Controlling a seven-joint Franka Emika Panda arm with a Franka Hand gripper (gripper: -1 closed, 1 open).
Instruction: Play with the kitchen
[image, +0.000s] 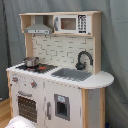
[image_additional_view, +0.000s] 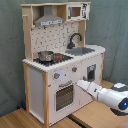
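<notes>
Plainly unlabelled, the white and light-wood kitchen (image_additional_view: 60, 65) carries a pot (image_additional_view: 46, 56) on its hob; the jaws' opening cannot be told.

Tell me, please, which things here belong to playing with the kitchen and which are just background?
Job:
the kitchen
oven door
knobs
gripper, at the oven front

Just there:
pot on the hob
grey curtain
wooden tabletop

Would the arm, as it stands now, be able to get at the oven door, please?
Probably yes: in the second exterior view the arm already points at the kitchen's front beside the oven door, with nothing between them.
</notes>
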